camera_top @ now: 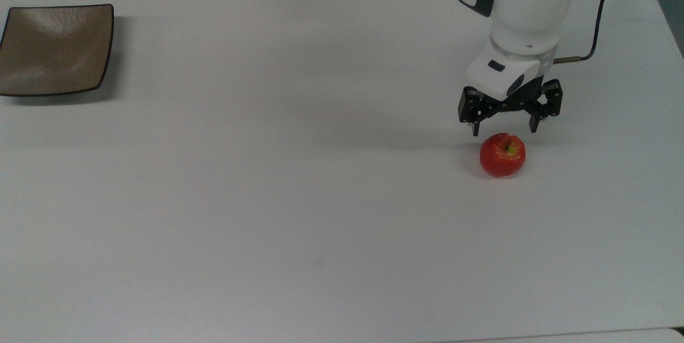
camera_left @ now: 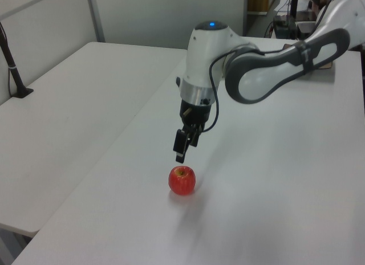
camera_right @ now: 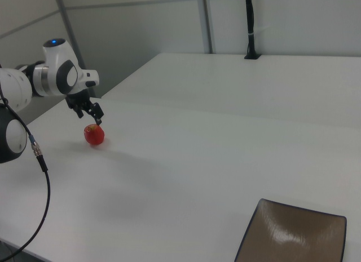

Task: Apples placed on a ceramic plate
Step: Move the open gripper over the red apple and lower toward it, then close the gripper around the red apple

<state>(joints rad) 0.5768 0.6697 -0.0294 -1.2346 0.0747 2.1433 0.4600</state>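
Red apple (camera_top: 502,155) resting on the white table (camera_top: 299,199), stem up, yellow-green patch around the stem — toward 3 o'clock in the top view, low at 6 o'clock in the left view (camera_left: 182,180), at 9 o'clock in the right view (camera_right: 94,134). Black two-finger gripper (camera_top: 504,129) hanging just above and behind the apple, spread wide, holding nothing, one fingertip (camera_top: 475,130) off the fruit's 10 o'clock and the other off its 1 o'clock in the top view. Tips close to the apple, contact not discernible. In the left view, gripper (camera_left: 181,153) pointing down at the apple's 12 o'clock; in the right view (camera_right: 96,119) again directly over the fruit. White arm (camera_top: 515,6) rising from the gripper toward 12 o'clock in the top view. Square taupe ceramic plate (camera_top: 53,49) bare, well apart from the apple — at 10 o'clock in the top view, at 5 o'clock in the right view (camera_right: 293,236).
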